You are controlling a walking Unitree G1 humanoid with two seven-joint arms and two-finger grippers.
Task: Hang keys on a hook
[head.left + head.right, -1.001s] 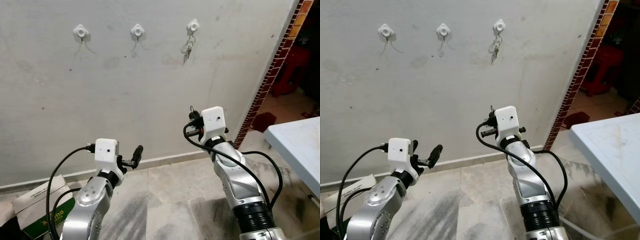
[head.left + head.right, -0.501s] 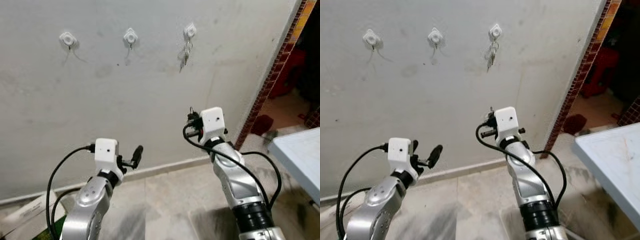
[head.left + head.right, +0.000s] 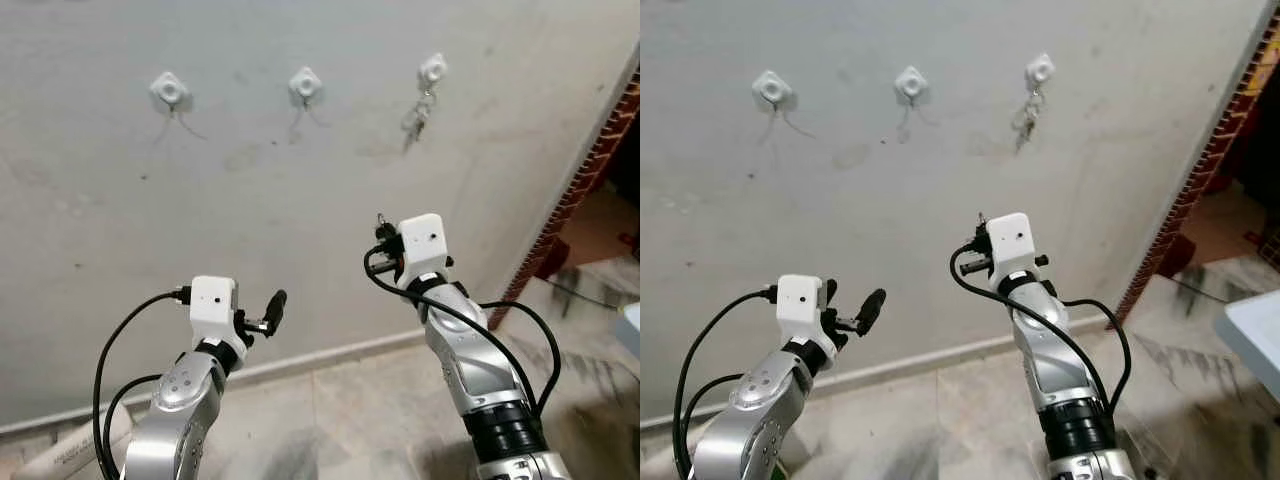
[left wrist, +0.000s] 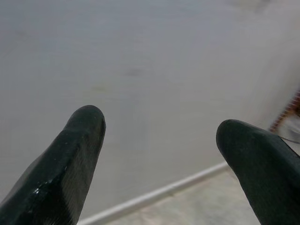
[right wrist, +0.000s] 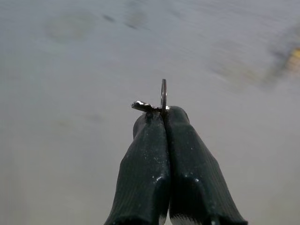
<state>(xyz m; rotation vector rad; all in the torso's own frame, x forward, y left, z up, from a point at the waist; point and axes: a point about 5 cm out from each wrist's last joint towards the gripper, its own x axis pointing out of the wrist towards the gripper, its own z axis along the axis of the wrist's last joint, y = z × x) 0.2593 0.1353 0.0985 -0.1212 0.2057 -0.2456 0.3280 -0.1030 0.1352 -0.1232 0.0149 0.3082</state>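
Three white hooks are sitting in a row on the wall, well above both grippers: the left hook, the middle hook and the right hook. One bunch of keys is already hanging from the right hook. The right gripper is pointing at the wall below that hook, its two fingers pressed together on a second key ring poking out past their tips. The left gripper is hovering lower down, its two fingers spread apart and holding nothing.
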